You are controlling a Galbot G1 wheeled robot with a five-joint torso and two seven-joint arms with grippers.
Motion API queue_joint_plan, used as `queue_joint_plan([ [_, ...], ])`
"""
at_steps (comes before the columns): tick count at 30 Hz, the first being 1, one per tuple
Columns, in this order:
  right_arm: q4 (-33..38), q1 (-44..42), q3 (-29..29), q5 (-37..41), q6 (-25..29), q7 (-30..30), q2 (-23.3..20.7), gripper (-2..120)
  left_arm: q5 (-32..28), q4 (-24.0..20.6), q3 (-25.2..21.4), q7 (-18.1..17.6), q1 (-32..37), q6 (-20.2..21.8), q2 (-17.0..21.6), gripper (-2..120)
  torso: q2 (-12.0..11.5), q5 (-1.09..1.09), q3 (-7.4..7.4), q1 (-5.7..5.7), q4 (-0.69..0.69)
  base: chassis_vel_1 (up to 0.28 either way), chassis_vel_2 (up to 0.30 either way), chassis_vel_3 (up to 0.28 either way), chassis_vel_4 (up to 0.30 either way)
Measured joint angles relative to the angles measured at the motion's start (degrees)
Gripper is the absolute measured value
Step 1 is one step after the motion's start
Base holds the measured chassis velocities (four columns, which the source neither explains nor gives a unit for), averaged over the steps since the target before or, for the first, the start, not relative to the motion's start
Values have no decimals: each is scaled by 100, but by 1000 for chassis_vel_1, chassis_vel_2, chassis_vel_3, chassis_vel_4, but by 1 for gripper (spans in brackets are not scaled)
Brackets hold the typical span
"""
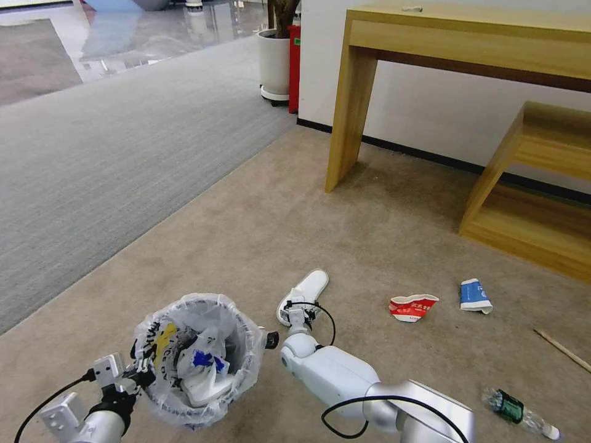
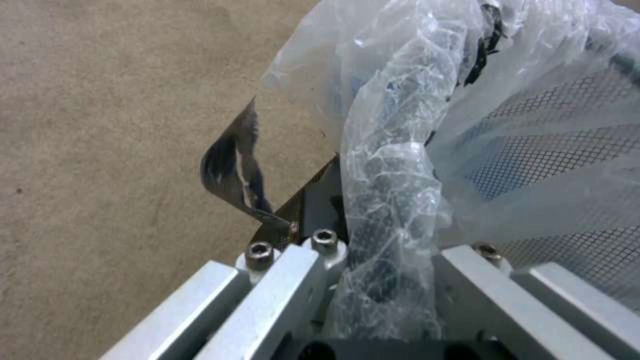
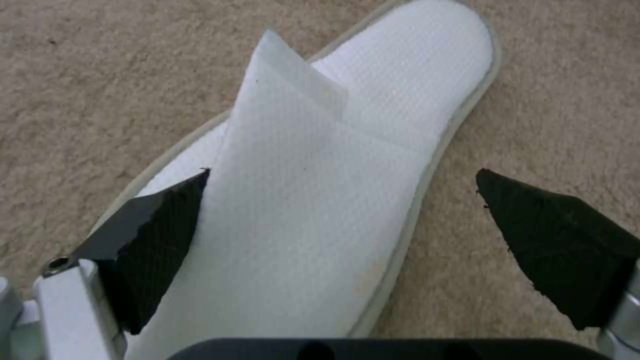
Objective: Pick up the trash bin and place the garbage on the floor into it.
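The trash bin (image 1: 197,360), black mesh lined with a crinkly clear bag, hangs at the lower left of the head view with litter and a white slipper inside. My left gripper (image 1: 138,375) is shut on its rim (image 2: 387,210). A white slipper (image 1: 303,295) lies on the beige floor (image 1: 258,234). Directly over it, my right gripper (image 1: 297,315) is open; one of its black pads (image 3: 167,235) is over the slipper (image 3: 320,200) and the other is over the carpet beside it. Further garbage lies to the right: a crushed red cup (image 1: 411,306), a blue cup (image 1: 475,296), a wooden stick (image 1: 563,349) and a green-label bottle (image 1: 520,413).
A wooden desk (image 1: 455,43) with a low shelf unit (image 1: 529,191) stands against the white wall at the back right. A white planter (image 1: 274,64) stands in the far corner. A grey carpet strip (image 1: 104,154) runs along the left.
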Motion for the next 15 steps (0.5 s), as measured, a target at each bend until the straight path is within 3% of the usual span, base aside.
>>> queue_joint_plan([
  [9, 2, -12, 22, -139, 1, -34, -2, 96, -8, 71, 47, 5, -30, -26, 23, 1, 0, 0, 0, 0, 0, 0, 0, 0, 0],
  [15, 2, -5, 23, -228, 11, -46, -2, 79, -36, 82, 50, 6, -45, -29, 47, 1, 0, 0, 0, 0, 0, 0, 0, 0, 0],
])
